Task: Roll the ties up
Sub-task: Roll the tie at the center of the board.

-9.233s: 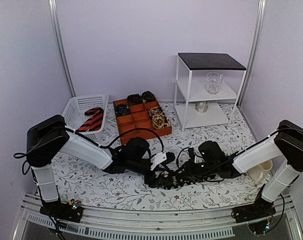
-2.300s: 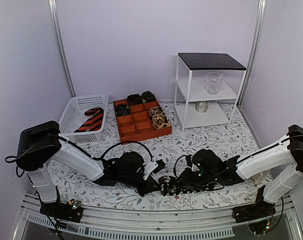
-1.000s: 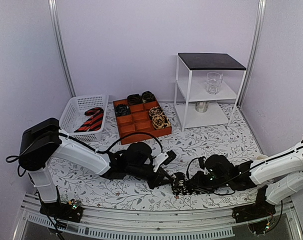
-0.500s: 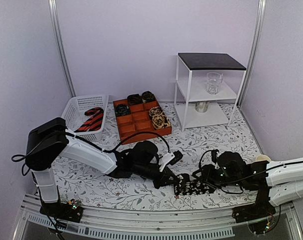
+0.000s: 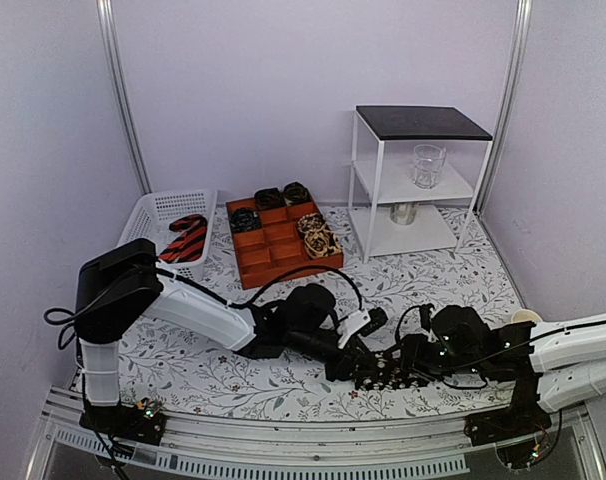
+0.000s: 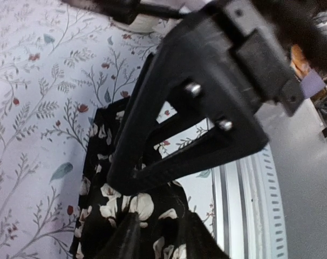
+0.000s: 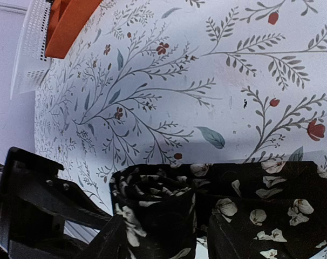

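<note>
A black tie with pale flowers (image 5: 381, 377) lies near the table's front edge, partly rolled into a coil. My left gripper (image 5: 361, 368) reaches in from the left and my right gripper (image 5: 395, 372) from the right, and they meet at the tie. In the left wrist view, my left gripper (image 6: 161, 245) has its fingers on either side of the tie's fabric (image 6: 136, 208). In the right wrist view, my right gripper (image 7: 166, 243) clasps the coil (image 7: 158, 199), and the flat tail (image 7: 260, 189) runs off to the right.
An orange compartment tray (image 5: 283, 245) at the back holds several rolled ties (image 5: 269, 197). A white basket (image 5: 163, 215) to its left holds a red-and-black striped tie (image 5: 183, 240). A white shelf (image 5: 413, 185) with a glass (image 5: 428, 165) stands at the back right. The metal rail (image 6: 244, 216) runs close by the tie.
Both grippers and the floral tie have shifted right along the front edge. The left arm has stretched further right. The tie now looks more tightly bunched between the grippers.
</note>
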